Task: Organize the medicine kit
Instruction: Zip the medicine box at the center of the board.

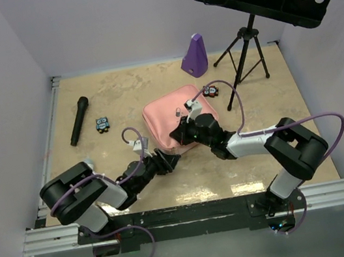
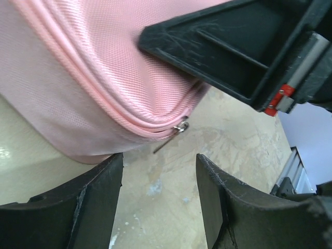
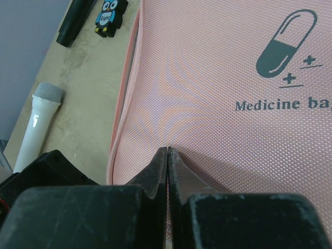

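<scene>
Pink medicine kit [image 1: 168,112] sits mid-table with the lid down, so no idea what's inside. It's skewed to the table edges, one corner toward the arms; long axis is hard to call. Left gripper [image 2: 158,174] gapes open and empty, just off that corner by the zipper pull [image 2: 180,126]. Right gripper [image 3: 167,153] is pinched closed, tips on the lid.

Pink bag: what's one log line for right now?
medicine kit: closed | left gripper: open, near zip pull | right gripper: shut, tips against lid
</scene>
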### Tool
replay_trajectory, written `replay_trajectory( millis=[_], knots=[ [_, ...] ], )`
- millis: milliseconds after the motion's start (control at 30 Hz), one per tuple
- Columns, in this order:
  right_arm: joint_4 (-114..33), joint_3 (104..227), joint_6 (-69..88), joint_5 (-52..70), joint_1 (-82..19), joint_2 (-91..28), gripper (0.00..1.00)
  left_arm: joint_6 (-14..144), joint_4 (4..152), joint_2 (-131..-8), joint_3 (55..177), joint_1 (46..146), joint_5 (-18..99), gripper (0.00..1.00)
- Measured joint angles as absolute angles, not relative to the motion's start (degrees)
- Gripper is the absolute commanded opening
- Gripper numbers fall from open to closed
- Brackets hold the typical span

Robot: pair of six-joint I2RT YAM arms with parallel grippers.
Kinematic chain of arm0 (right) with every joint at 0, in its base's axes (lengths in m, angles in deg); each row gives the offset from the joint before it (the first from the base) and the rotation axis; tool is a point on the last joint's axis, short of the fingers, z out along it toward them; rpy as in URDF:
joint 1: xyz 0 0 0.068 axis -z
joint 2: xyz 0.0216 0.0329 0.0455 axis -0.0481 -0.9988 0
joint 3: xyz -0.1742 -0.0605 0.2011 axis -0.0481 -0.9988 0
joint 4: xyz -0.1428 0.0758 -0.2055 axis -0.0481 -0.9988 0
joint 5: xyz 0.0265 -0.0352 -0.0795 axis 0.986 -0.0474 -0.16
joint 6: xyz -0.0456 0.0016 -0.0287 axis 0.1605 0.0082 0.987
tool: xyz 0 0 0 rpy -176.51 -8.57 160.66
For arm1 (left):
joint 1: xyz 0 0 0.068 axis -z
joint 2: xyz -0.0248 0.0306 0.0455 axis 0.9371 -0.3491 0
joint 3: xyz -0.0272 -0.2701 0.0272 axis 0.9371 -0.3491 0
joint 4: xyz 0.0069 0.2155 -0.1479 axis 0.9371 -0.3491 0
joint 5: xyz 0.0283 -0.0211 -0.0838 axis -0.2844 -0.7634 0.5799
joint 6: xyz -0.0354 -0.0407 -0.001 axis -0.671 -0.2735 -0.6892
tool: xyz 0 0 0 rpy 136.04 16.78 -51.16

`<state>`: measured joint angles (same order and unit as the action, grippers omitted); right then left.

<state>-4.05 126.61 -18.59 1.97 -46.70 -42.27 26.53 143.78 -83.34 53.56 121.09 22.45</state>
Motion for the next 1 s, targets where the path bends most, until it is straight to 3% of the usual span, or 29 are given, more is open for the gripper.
replay_trajectory(
  millis=[1000],
  knots=[
    [-4.66,126.96,-18.57,2.0,-46.65,-42.27,0.0,26.77,144.91,-83.19,53.21,119.45,25.38,0.63]
  ],
)
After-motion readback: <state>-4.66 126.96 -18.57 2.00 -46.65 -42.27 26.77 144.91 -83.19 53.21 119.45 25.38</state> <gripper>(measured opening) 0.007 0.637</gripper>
